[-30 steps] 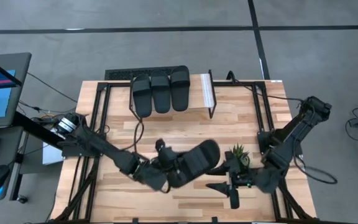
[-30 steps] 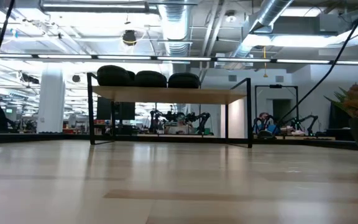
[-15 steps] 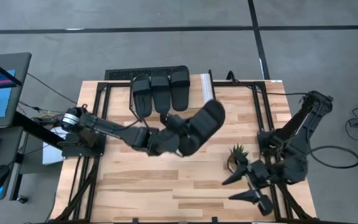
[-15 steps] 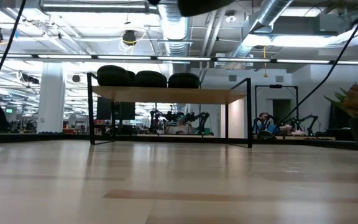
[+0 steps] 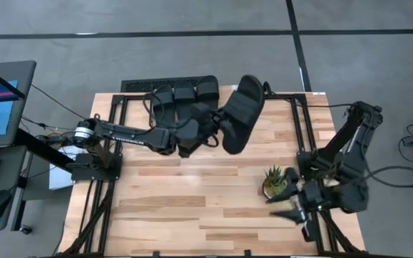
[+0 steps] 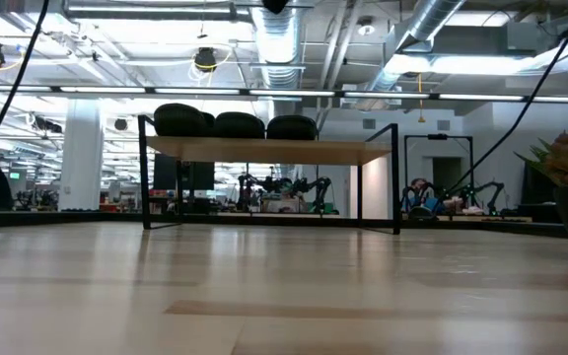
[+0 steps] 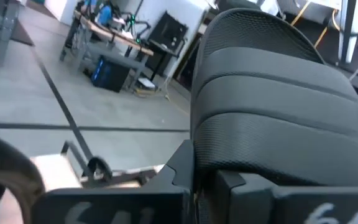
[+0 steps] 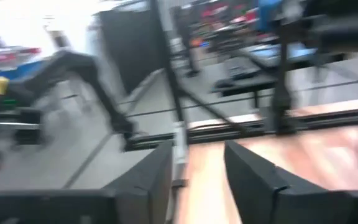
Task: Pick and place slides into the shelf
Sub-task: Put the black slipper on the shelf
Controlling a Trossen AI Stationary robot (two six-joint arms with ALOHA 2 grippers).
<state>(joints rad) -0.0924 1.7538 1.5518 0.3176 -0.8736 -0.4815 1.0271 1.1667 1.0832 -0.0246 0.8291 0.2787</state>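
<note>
- The left end effector point(image 5: 210, 129) was clamped tight on a black slide point(image 5: 239, 115), holding it in the air above the far part of the tabletop point(image 5: 192, 208), beside the free end of the shelf point(image 5: 239, 109).
- In the left wrist view the held slide's ribbed strap point(image 7: 272, 112) filled much of the right half of the picture, just beyond the dark fingers point(image 7: 185, 171).
- Three more slides point(image 5: 185, 93) sat side by side on the shelf top; the low view showed them as three dark humps point(image 6: 235, 124) on the wood plank point(image 6: 264, 150).
- The right end effector point(image 5: 296, 209) hung near the tabletop's near right corner, beside a small potted plant point(image 5: 274, 180), its fingers point(image 8: 253, 171) apart with nothing between them.
</note>
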